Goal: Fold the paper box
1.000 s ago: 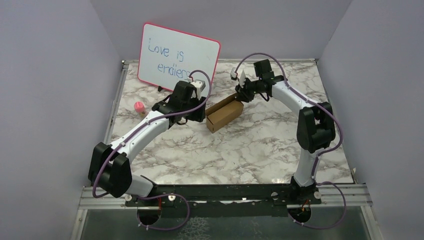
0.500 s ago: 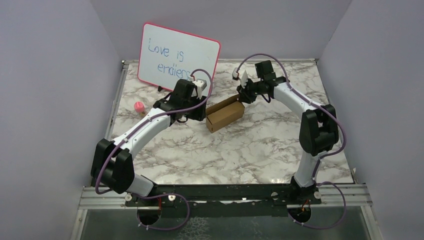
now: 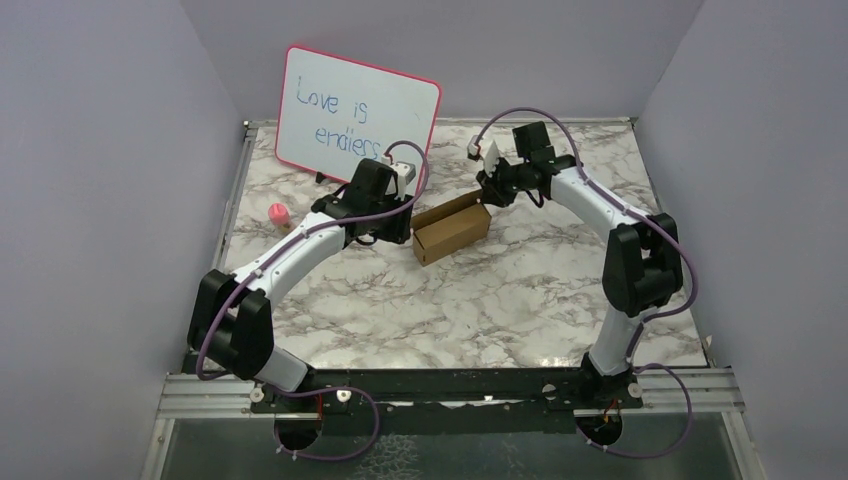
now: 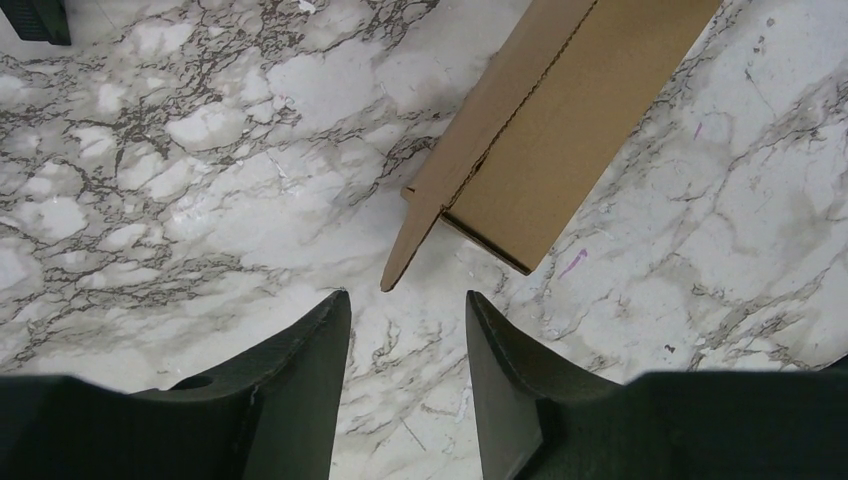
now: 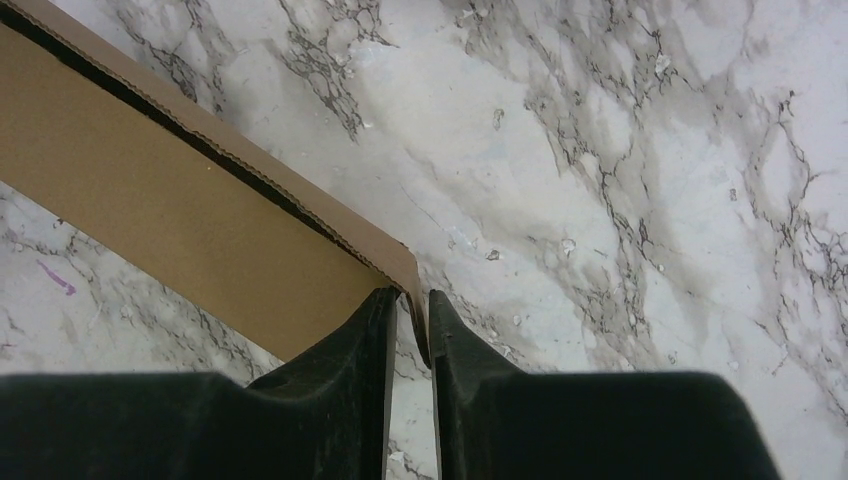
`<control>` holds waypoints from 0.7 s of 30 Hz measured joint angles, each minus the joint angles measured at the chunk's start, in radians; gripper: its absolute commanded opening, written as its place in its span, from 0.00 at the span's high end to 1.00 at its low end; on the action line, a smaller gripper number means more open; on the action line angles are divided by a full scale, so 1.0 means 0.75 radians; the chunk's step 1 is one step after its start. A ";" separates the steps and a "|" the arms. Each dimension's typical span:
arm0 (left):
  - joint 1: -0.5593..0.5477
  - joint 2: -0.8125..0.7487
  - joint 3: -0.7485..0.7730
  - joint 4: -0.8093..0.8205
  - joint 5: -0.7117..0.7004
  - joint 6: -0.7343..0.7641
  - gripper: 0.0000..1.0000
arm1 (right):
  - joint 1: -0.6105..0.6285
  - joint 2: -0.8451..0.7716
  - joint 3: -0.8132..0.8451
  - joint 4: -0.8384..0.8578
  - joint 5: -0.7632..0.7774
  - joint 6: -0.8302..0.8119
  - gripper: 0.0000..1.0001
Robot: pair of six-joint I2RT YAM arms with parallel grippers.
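Leaning whiteboard (pink-framed) behind paper box, pink object leftward

Back left: whiteboard blocks.
Left edge: small pink object stands.
Centre: paper box obstructs.
Near side: tabletop passable.

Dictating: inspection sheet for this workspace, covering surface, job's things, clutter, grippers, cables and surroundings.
Surface: marble-look table, a small purple mark by the box.
Job's things: brown box lying mid-table, one end flap loose.
Clutter: pink-framed whiteboard propped at the back; small pink item near the left edge.
Grippers: left gripper open, empty, short of the loose flap; right gripper closing on a flap edge of the box.
Cables: purple cables run along both arms, off the box.
Surroundings: plain lilac walls on three sides.
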 measured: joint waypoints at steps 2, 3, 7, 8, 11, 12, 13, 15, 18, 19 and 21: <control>0.000 0.002 0.002 -0.002 0.002 0.003 0.62 | 0.000 -0.013 -0.010 -0.001 0.005 0.005 0.80; 0.000 0.003 0.005 -0.008 0.003 0.003 0.66 | 0.000 -0.018 -0.012 -0.001 0.005 0.008 0.82; 0.000 0.021 0.034 -0.013 0.010 0.008 0.76 | 0.000 -0.036 -0.013 -0.009 0.004 0.024 0.89; 0.000 0.026 0.041 -0.014 0.013 0.007 0.78 | 0.000 -0.038 -0.013 -0.013 0.004 0.028 0.90; 0.000 0.040 0.055 -0.017 0.022 0.006 0.85 | 0.000 -0.039 -0.012 -0.031 0.003 0.046 0.94; 0.001 0.046 0.062 -0.020 0.026 0.005 0.86 | 0.000 -0.039 -0.009 -0.038 0.003 0.053 0.95; 0.001 0.051 0.066 -0.020 0.030 0.005 0.88 | 0.000 -0.038 0.001 -0.056 0.003 0.065 0.96; 0.002 0.062 0.078 -0.022 0.039 -0.001 0.89 | 0.000 -0.034 0.019 -0.084 0.003 0.082 0.97; 0.002 0.078 0.099 -0.023 0.048 -0.021 0.91 | 0.000 -0.025 0.048 -0.110 0.003 0.130 0.98; 0.002 0.081 0.102 -0.023 0.049 -0.026 0.91 | 0.000 -0.025 0.051 -0.115 0.003 0.144 0.99; 0.002 0.087 0.107 -0.022 0.049 -0.040 0.92 | 0.004 -0.022 0.064 -0.126 0.003 0.193 0.99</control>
